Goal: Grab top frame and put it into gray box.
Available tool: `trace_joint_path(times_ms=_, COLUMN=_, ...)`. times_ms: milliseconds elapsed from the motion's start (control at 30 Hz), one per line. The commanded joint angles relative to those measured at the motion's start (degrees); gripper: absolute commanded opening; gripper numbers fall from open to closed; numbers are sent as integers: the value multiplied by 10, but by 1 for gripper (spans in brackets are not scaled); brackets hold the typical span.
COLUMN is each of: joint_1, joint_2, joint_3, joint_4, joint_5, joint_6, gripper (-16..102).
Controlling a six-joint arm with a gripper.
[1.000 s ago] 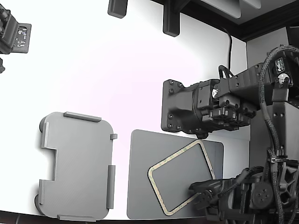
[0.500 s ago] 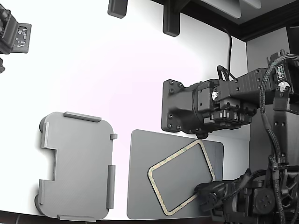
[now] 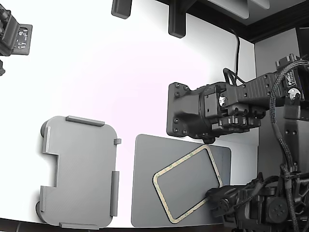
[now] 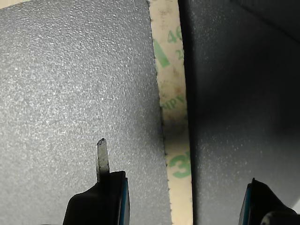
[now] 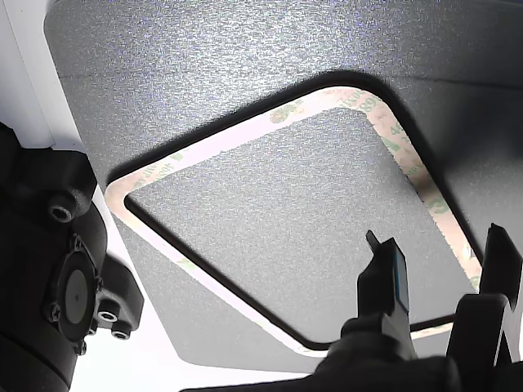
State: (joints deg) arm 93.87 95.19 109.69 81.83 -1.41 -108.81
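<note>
On the dark mat [image 3: 149, 188], hand [image 4: 180, 187] spread wide, straddling the top frame [image 3: 186, 160] rim.

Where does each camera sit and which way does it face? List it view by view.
Exterior view: overhead, looking down on the white table, gray box, dark mat and top frame; one arm shows at the exterior view's right.
Wrist view: just behind the gripper, close above the mat, facing the frame's rim; open fingertips show.
Other view: low beside the gripper, angled across the frame; fingers and a black housing show.
Shared: all three see the frame lying on the mat.
</note>
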Motion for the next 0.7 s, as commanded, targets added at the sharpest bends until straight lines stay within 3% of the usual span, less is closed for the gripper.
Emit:
trace_joint_path(times_ms=0, joint_1=-4, joint_2=6, joint_3=-14, joint_4=-4, joint_5=-4, joint_6=3, gripper=99)
trace_joint_path(times_ms=267, joint_1=8, joint_2=-15, joint_3=-22, joint_4=-4, joint_5=1, joint_6=8, gripper=97)
trace_joint_path(times_ms=667, joint_1=12, joint_2=-30, joint_3=-33, joint_4=-5, joint_5=-4, joint_6=23, gripper=83)
